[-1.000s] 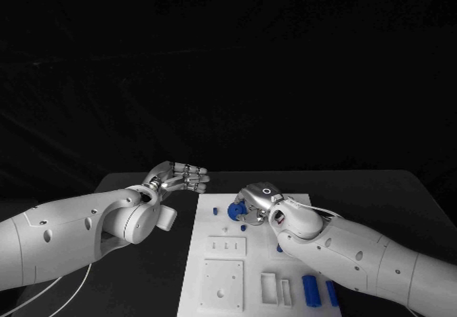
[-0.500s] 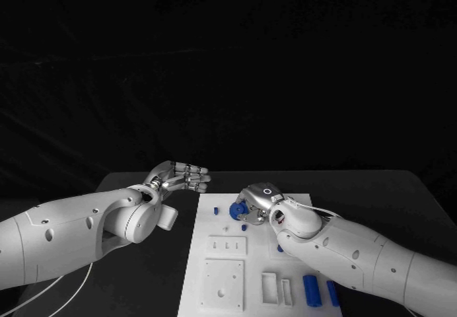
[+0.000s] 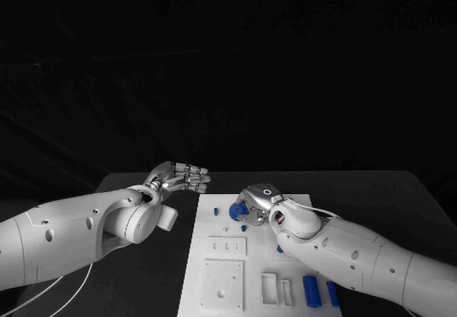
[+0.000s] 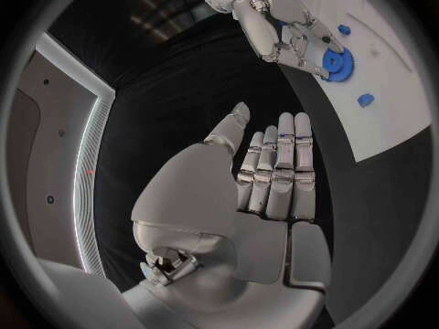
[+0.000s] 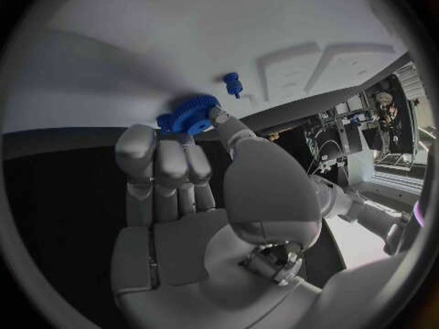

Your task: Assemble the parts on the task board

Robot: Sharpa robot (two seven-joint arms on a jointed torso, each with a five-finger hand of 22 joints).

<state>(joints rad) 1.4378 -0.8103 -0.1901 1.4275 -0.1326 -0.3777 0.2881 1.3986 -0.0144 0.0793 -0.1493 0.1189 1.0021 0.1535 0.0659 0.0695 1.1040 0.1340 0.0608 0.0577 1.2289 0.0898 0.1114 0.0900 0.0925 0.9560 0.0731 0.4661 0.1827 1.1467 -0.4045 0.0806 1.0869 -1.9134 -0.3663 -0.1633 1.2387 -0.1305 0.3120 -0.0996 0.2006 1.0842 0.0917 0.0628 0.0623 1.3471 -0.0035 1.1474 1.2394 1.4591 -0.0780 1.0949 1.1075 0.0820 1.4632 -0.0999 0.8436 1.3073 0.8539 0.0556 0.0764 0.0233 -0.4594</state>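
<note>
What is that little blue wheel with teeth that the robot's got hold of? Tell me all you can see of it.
The blue gear is a small toothed disc, plastic by its look, matte and bright blue. The right hand holds it at the fingertips, low over the far end of the white task board; whether it touches the board I cannot tell. A small blue peg stands on the board close by, apart from it. The left wrist view shows its toothed rim edge-on between the fingers.

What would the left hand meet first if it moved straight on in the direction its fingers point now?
Probably bare black table. In the left wrist view the left hand is open, fingers straight, aimed toward the task board, where the right hand holds the blue gear. Depth is unclear, so it might pass above them.
</note>
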